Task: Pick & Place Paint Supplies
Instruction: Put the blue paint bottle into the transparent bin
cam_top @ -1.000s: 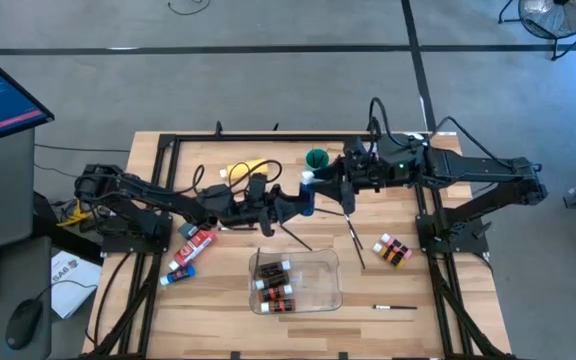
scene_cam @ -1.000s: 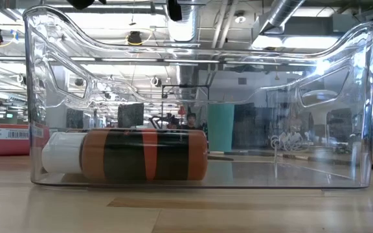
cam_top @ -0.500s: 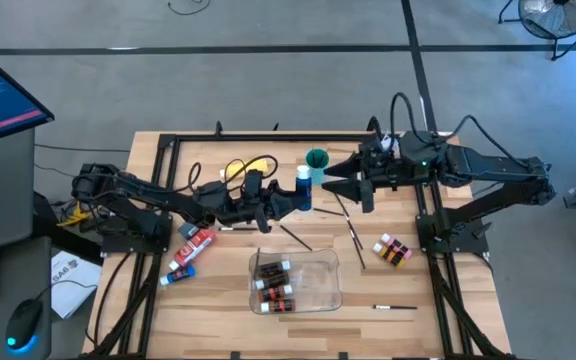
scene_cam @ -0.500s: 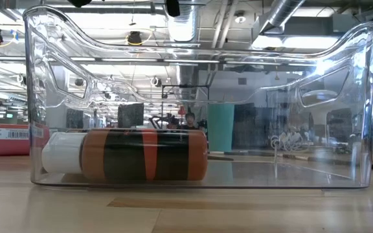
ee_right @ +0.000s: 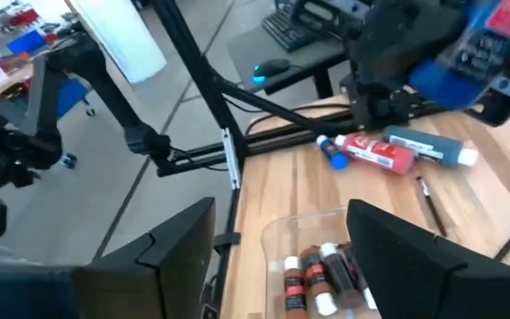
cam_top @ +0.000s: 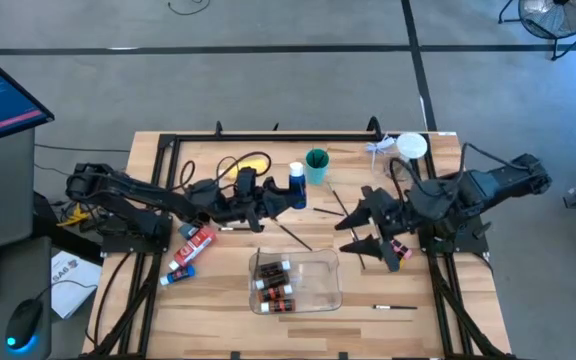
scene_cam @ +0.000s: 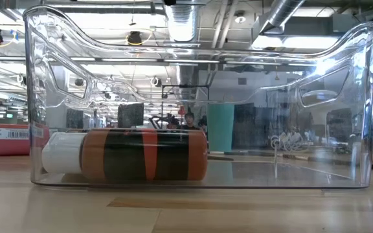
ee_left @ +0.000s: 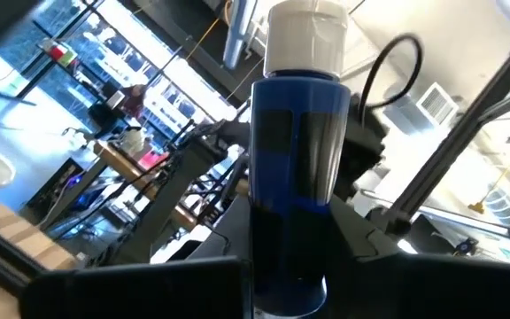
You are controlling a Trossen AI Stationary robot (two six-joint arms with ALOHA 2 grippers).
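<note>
A blue paint bottle (cam_top: 296, 190) with a white cap (ee_left: 306, 35) stands upright in my shut left gripper (cam_top: 282, 197), left of the teal cup (cam_top: 316, 164). My right gripper (cam_top: 354, 236) hangs open with nothing between its fingers, right of the clear tray (cam_top: 320, 285), over a brush (cam_top: 352, 240) and beside small pink and yellow bottles (cam_top: 396, 251). Several brown bottles (ee_right: 312, 276) lie in the tray. A red tube (ee_right: 374, 152) and a blue tube (ee_right: 428, 146) lie at the table's left, and thin brushes (cam_top: 294, 236) lie on the wood. My left gripper pinches the blue bottle's lower body (ee_left: 286, 266) between its two fingers. The fingers come from the table's left, slanting a little upward. The bottle stands upright, cap up, and no table shows under it in the left wrist view.
A black frame (cam_top: 268, 137) edges the table's far side and runs down both sides. A white round object (cam_top: 411, 147) sits at the far right corner. Another brush (cam_top: 394, 307) lies near the front right. Cables (cam_top: 243, 162) loop behind my left arm.
My right gripper has drawn away from the blue bottle, first toward the table's right edge, then swung toward the near edge to a spot right of the tray, turning as it went. The blue bottle stays in my left gripper.
</note>
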